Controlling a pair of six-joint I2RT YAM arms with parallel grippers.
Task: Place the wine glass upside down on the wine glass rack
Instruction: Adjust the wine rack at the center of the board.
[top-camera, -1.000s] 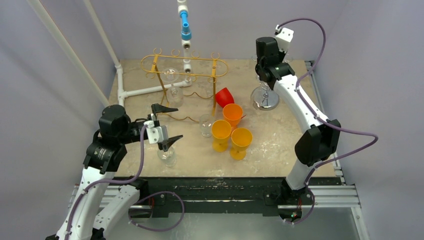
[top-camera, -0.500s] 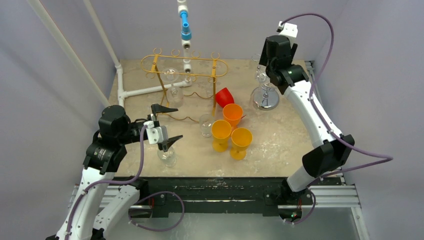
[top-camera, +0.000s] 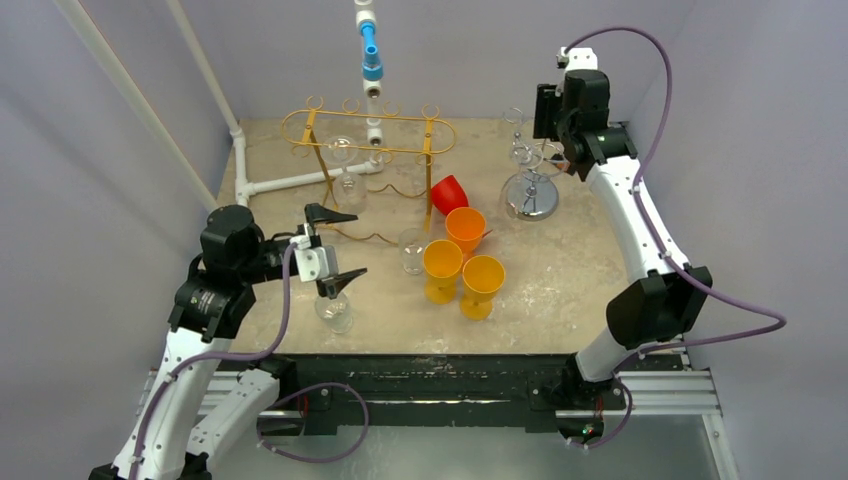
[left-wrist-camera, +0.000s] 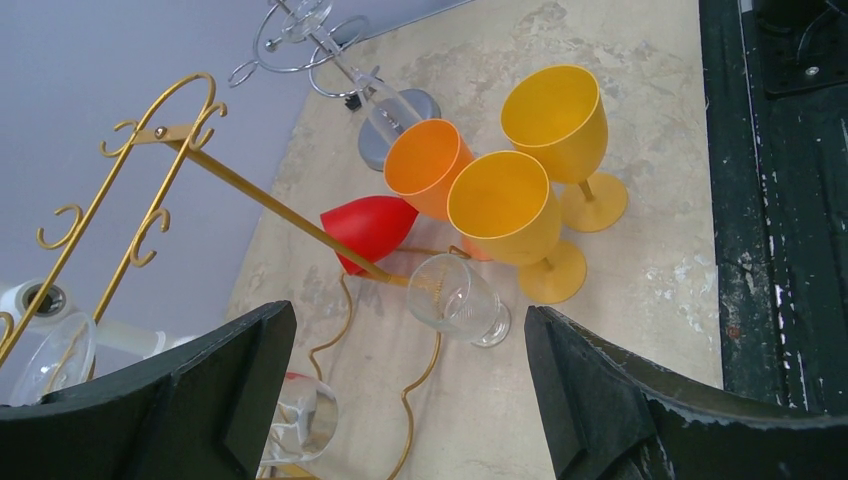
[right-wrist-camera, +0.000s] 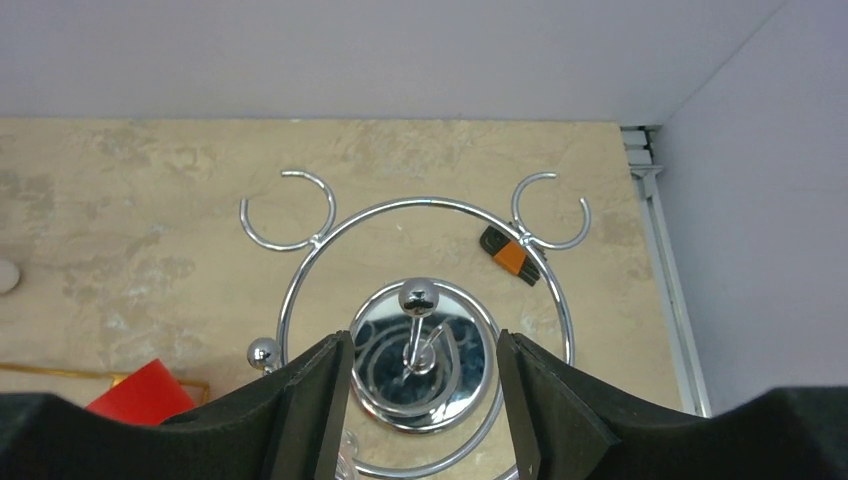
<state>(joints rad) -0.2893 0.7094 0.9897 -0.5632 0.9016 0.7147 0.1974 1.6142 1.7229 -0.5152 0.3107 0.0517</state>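
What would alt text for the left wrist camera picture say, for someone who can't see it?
The left tool, wide open, frames a beige table where two yellow goblets, an orange goblet and a clear glass stand close together, a red cup behind them. A gold wire rack slants past them, and a chrome rack stands farther off.

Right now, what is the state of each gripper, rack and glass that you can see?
left gripper: open, empty
right gripper: open, empty
chrome rack: upright, one wine glass hanging upside down
gold rack: upright
red cup: lying on its side
yellow cups: upright
clear glass beside them: upright
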